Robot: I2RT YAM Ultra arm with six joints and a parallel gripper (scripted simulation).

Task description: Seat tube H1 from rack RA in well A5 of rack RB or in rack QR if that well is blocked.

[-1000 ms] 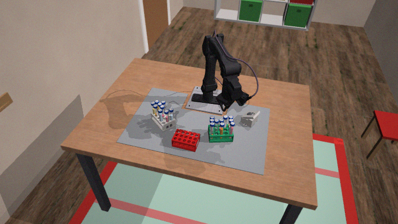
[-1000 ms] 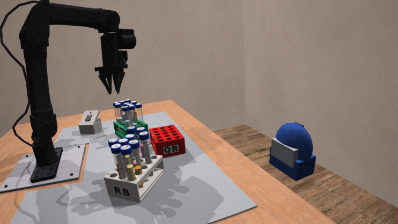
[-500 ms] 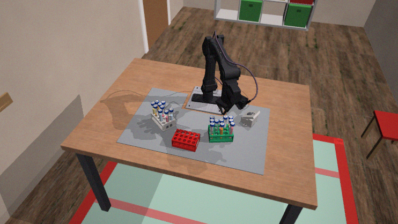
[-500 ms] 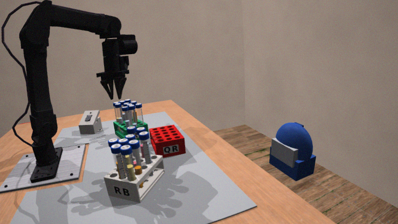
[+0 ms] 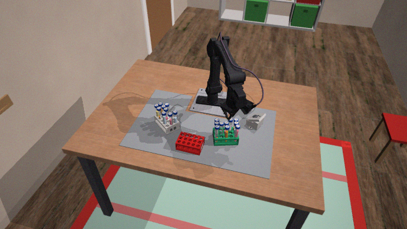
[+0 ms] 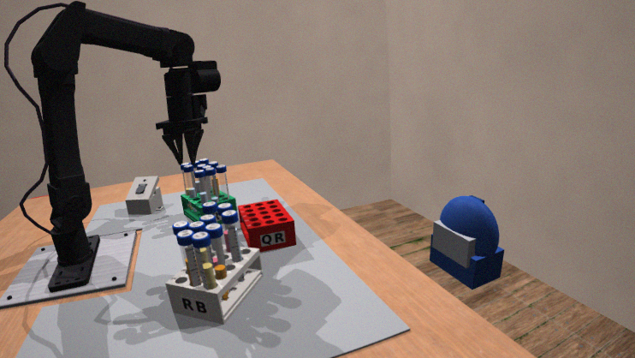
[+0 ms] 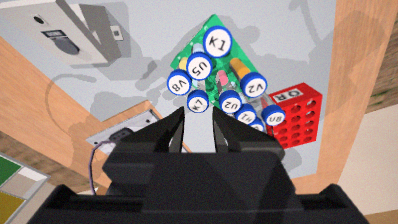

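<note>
The fingers stand partly apart with nothing between them, hanging just above the near edge of green rack RA. Past their tips in the wrist view come caps K7 and U2, with tube H1 just beside, standing in RA. Farthest is K1.

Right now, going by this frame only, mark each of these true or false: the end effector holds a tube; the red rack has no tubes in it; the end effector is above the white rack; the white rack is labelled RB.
1. The end effector holds a tube. False: its fingers are apart with nothing between them.
2. The red rack has no tubes in it. True.
3. The end effector is above the white rack. False: it hangs over the green rack.
4. The white rack is labelled RB. True.
</note>
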